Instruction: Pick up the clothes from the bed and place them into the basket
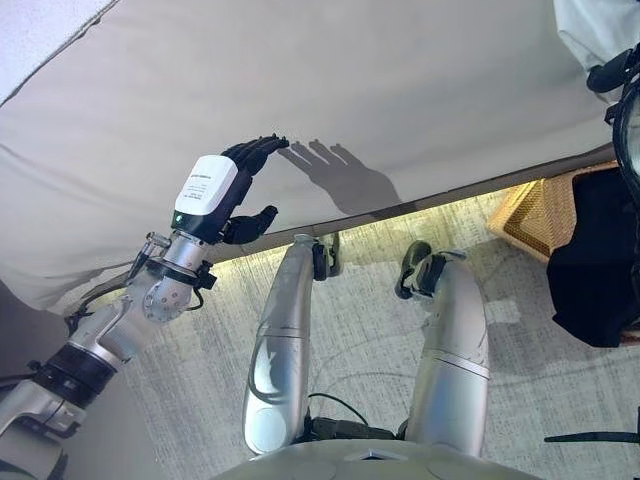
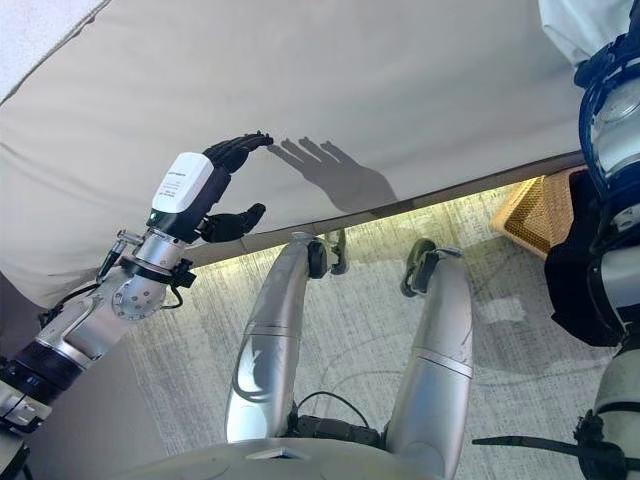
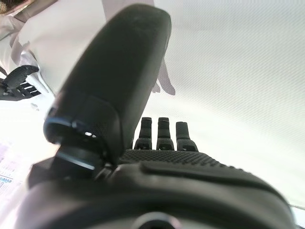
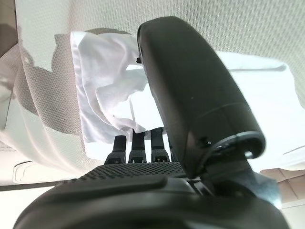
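Note:
A white garment (image 4: pixel 109 90) lies crumpled on the beige bed (image 1: pixel 400 90) at its far right corner, also visible as the white garment (image 2: pixel 570 25). My right hand (image 2: pixel 600 70) hovers just over it; in its wrist view the fingers (image 4: pixel 138 148) reach out straight toward the cloth without holding it. My left hand (image 1: pixel 235 175) stands open above the bare sheet near the bed's front edge, fingers straight, thumb apart, nothing in it. The wicker basket (image 1: pixel 535 215) stands on the floor at the right, with a black garment (image 1: pixel 595 260) draped in it.
The bed's front edge (image 1: pixel 450 195) runs diagonally across the view, with a lit gap under it. Grey carpet (image 1: pixel 360 300) lies between the bed and the basket. A strip of white fluffy bedding shows at the top left.

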